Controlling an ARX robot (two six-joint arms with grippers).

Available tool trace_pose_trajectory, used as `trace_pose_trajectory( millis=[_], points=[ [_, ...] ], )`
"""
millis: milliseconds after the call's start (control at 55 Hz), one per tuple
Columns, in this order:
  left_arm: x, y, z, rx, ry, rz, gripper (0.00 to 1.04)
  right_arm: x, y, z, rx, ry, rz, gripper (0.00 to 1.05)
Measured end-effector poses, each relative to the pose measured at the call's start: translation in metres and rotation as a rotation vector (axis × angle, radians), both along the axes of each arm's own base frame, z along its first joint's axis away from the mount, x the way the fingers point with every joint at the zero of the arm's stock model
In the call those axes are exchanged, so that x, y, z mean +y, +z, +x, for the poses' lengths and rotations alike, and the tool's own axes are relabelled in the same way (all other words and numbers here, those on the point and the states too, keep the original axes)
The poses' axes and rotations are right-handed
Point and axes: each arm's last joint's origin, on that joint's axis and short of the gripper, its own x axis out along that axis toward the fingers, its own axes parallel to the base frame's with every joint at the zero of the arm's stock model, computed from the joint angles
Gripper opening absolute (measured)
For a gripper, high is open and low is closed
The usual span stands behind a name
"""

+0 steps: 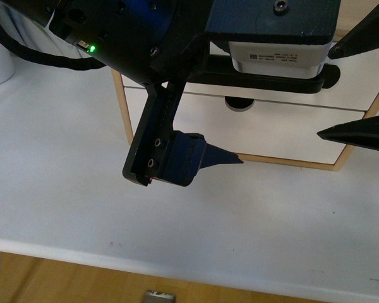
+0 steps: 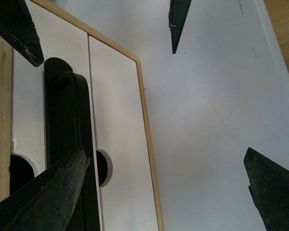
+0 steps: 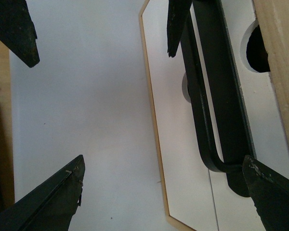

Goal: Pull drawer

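**Both tools spread wide at the handle, nothing gripped yet**
The drawer [image 3: 262, 115] looks closed in its cabinet [image 1: 284, 162]. Its black handle [image 3: 219, 82] lies close beside one finger of the right tool [image 3: 164, 158] and of the left tool [image 2: 164, 150], not centred between them. Closing now could clip the bar's end, slip off, or drag the cabinet across the surface [image 1: 63, 177].

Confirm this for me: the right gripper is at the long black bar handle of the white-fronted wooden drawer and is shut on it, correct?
Not quite. The right gripper is at the long black bar handle of the white-fronted wooden drawer, but it is open, not shut on it. The front view shows its fingertips wide apart, one above and one below the handle's end in the picture.
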Motion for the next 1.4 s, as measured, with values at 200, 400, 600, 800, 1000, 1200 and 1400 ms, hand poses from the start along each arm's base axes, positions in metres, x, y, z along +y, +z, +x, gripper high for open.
trace_pose_trajectory(
  millis=[200,400,600,800,1000,1200,1400],
  points=[
    [0.003,-0.002,0.010,0.005,0.031,-0.021,0.99,0.000,-0.005,0.004,0.002,0.013,0.016,0.96],
    [0.005,-0.009,0.021,0.006,0.054,-0.015,0.99,-0.002,-0.010,0.006,0.002,0.013,0.027,0.96],
    [0.008,-0.014,0.033,-0.040,0.081,0.019,0.99,-0.005,-0.011,0.007,0.002,0.008,0.033,0.96],
    [0.014,-0.017,0.044,-0.105,0.091,0.081,0.99,-0.008,-0.011,0.008,-0.001,0.000,0.035,0.96],
    [0.017,-0.017,0.049,-0.128,0.087,0.155,0.99,-0.008,-0.011,0.008,-0.001,0.000,0.035,0.96],
    [0.021,-0.019,0.049,-0.098,0.083,0.215,0.99,-0.006,-0.015,0.009,0.009,0.003,0.028,0.96],
    [0.021,-0.019,0.049,-0.104,0.084,0.242,0.99,-0.004,-0.017,0.011,0.003,0.011,0.029,0.96]
  ],
)
